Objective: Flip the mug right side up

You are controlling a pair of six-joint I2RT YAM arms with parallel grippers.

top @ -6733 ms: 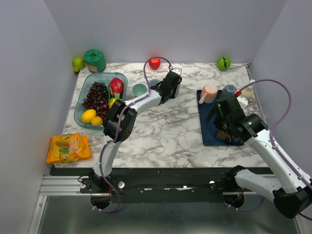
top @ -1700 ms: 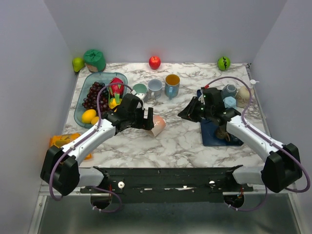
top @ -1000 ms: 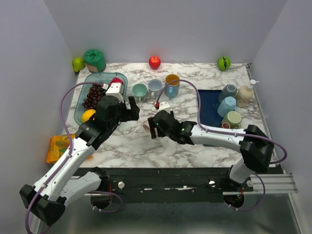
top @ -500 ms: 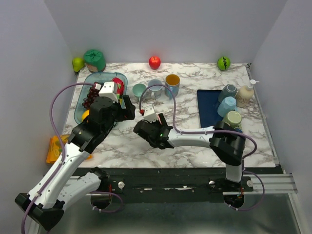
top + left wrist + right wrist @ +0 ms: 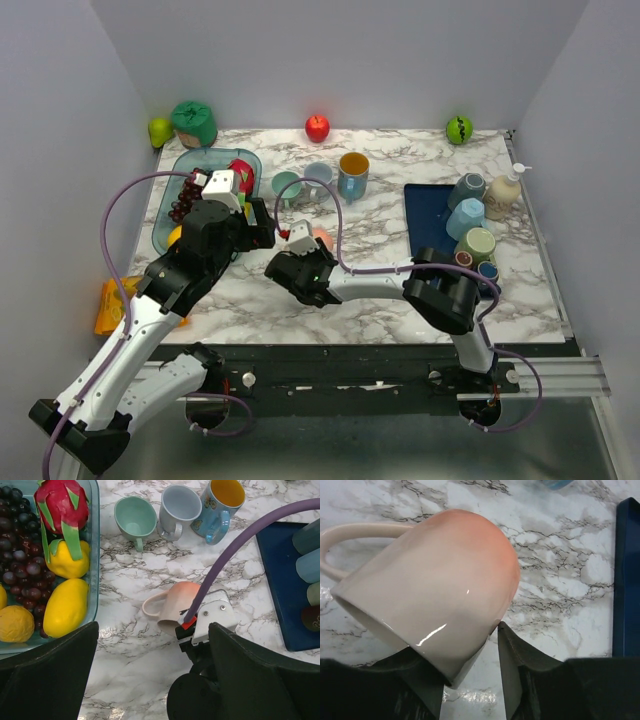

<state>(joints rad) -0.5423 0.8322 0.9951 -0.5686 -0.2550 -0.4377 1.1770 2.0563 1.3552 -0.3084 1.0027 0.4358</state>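
The pink mug lies tilted on the marble table, rim clamped in the right gripper, which has swung in from the blue mat within seconds; righting seems imminent. The left gripper hovers above, jaws apart.

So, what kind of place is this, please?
Probably a lab bench staged as a kitchen counter: a marble-pattern table inside plain grey walls, two arms bolted to its edge, mugs standing upright, and a fruit tray.
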